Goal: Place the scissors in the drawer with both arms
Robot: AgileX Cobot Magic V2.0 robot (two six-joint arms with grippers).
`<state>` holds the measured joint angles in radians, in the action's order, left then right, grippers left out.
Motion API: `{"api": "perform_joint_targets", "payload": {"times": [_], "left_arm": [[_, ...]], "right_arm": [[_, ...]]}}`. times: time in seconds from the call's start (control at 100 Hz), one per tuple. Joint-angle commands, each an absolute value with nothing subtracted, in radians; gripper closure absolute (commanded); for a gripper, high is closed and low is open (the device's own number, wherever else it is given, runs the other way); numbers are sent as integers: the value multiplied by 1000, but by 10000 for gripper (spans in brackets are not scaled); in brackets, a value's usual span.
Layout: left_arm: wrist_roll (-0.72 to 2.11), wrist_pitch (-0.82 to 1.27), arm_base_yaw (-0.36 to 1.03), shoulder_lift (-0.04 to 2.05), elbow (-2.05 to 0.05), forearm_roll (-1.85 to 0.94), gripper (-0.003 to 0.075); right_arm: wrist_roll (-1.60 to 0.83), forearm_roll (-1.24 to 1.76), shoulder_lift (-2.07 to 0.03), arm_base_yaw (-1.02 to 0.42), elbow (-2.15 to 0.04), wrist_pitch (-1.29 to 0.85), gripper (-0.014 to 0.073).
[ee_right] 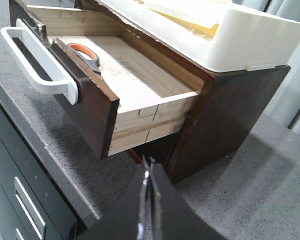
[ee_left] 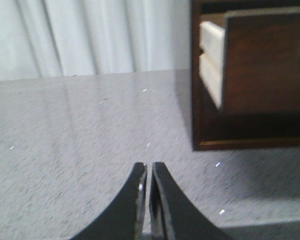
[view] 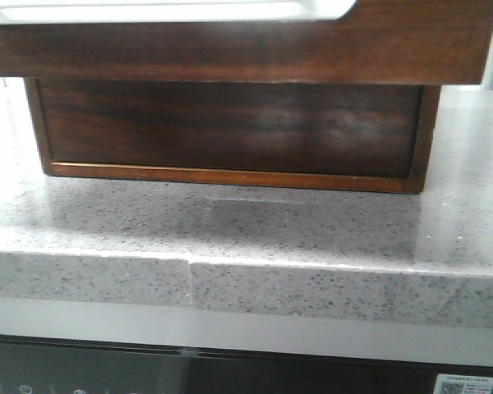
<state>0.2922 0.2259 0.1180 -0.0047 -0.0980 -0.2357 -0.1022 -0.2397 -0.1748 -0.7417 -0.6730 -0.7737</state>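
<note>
The drawer [ee_right: 90, 107] is pulled out of the wooden cabinet [ee_right: 230, 110], with a white bar handle [ee_right: 35, 70] on its front. The scissors [ee_right: 85, 54] lie inside it behind the front panel, one orange-lined loop showing. In the front view the drawer front [view: 230, 45] fills the top, with a white strip above it. In the left wrist view the drawer [ee_left: 265, 60] juts out at the right. My right gripper [ee_right: 148, 162] is shut and empty, beside the cabinet's side. My left gripper [ee_left: 149, 167] is shut and empty over the counter, left of the cabinet.
A white tray [ee_right: 230, 35] sits on top of the cabinet. The grey speckled counter [view: 246, 238] has a front edge, with dark appliance fronts [ee_right: 20, 190] below. The lower drawer front [view: 230, 127] sits under the open one. A white curtain [ee_left: 80, 35] hangs behind.
</note>
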Motion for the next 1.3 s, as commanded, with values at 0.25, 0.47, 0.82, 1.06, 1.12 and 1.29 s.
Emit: {"api": "perform_joint_targets", "payload": {"times": [0.25, 0.47, 0.82, 1.06, 1.12, 1.29], "left_arm": [[-161, 126, 160, -37, 16, 60, 740], [-163, 243, 223, -37, 16, 77, 740], [-163, 280, 228, -37, 16, 50, 740], [-163, 280, 228, -37, 16, 50, 740], [-163, 280, 228, -37, 16, 50, 740], [-163, 280, 228, -37, 16, 50, 740]], "right_arm": [[-101, -263, -187, -738, -694, -709, 638], [-101, -263, -187, -738, -694, -709, 638], [-101, -263, -187, -738, -694, -709, 638], [-101, -263, -187, -738, -694, -709, 638], [-101, -263, -187, -738, -694, -709, 638], [-101, -263, -187, -733, -685, -702, 638]]}}
